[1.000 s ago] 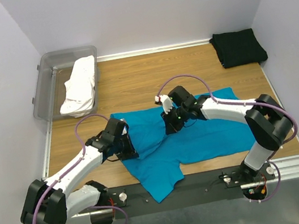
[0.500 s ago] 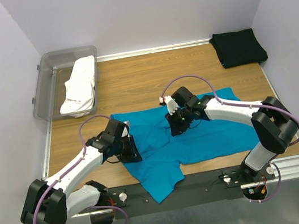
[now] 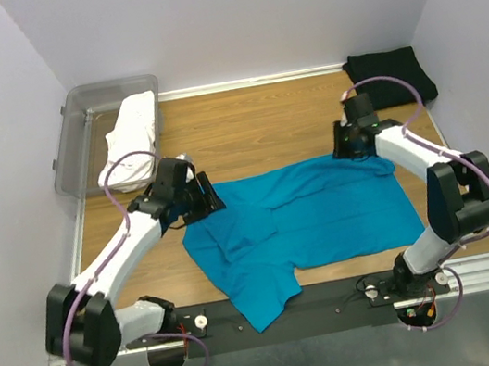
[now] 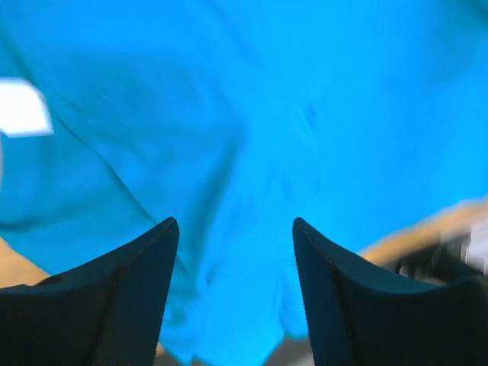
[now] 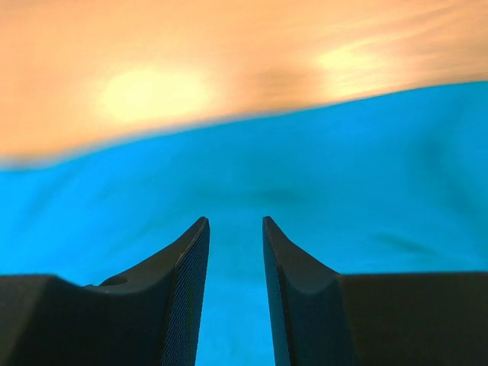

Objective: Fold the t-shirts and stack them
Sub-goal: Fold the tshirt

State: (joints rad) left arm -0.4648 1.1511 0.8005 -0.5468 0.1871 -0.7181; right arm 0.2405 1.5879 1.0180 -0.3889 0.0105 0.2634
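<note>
A bright teal-blue t-shirt (image 3: 325, 216) lies spread on the wooden table (image 3: 244, 127), with one sleeve hanging toward the near edge. My left gripper (image 3: 212, 198) hovers at the shirt's back left edge. In the left wrist view it (image 4: 235, 229) is open, with only teal cloth (image 4: 305, 114) under it. My right gripper (image 3: 344, 149) is at the shirt's back right corner. Its jaws (image 5: 235, 223) stand a little apart over the cloth (image 5: 343, 175) with nothing between them. A folded black t-shirt (image 3: 389, 76) lies at the back right. The white t-shirt (image 3: 130, 141) lies in the tub.
The clear grey plastic tub (image 3: 78, 140) stands at the back left corner. White walls close in the left, back and right sides. A metal rail (image 3: 338, 294) carrying the arm bases runs along the near edge.
Both grippers opened and let go of the teal cloth at the shirt's middle. The left arm swung straight back, the right arm back and right. The shirt now lies flatter.
</note>
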